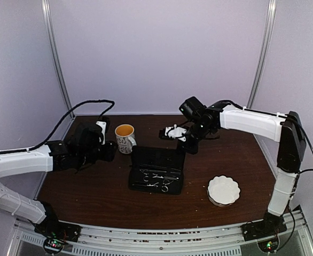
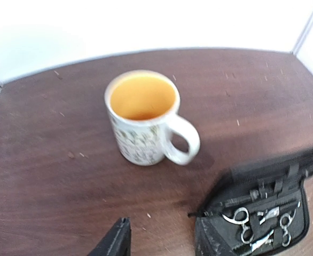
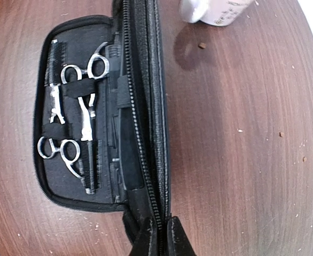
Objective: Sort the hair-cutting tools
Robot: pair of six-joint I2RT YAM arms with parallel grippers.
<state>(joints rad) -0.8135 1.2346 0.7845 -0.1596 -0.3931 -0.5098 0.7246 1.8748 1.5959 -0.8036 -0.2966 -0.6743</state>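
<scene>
The black zip case (image 1: 155,184) lies open mid-table with its lid (image 1: 157,154) raised. Two silver scissors (image 1: 157,176) are strapped inside. In the right wrist view one (image 3: 84,96) has its rings at the top and the other (image 3: 57,144) has its rings at the bottom, with thin black pieces (image 3: 90,165) (image 3: 55,58) beside them. My right gripper (image 1: 190,145) (image 3: 161,240) is shut on the lid's zip edge (image 3: 146,106). My left gripper (image 1: 107,151) hovers left of the case (image 2: 263,181), apparently open and empty; both fingers show. The scissors (image 2: 242,221) show there too.
A white patterned mug (image 1: 125,137) (image 2: 143,120) with a yellow inside stands left of the case, close to my left gripper; its base also shows in the right wrist view (image 3: 215,9). A white scalloped dish (image 1: 223,190) sits front right. White walls enclose the table.
</scene>
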